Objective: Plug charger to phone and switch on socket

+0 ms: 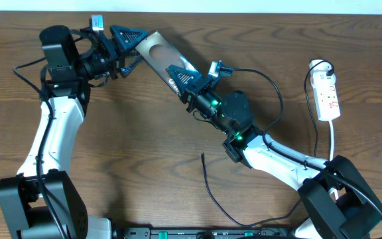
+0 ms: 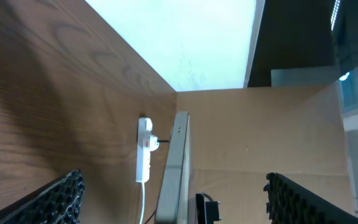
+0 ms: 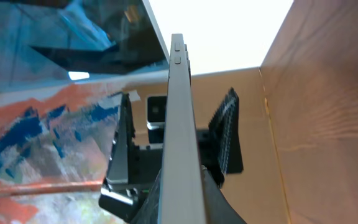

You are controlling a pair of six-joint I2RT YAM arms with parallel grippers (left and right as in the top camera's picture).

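Observation:
The phone lies slanted at the upper middle, its brown-to-silver face up. My right gripper is shut on its lower right end. In the right wrist view the phone shows edge-on between the jaws. My left gripper is open at the phone's upper left end. In the left wrist view its two fingers stand wide apart on either side of the phone's edge. The charger's plug tip lies loose on the table, its black cable running to the front edge. The socket lies at the far right.
The socket's white lead runs down past the right arm's base. The socket also shows in the left wrist view with a white plug in its side. A thin black wire loops from the right wrist camera. The table is brown wood.

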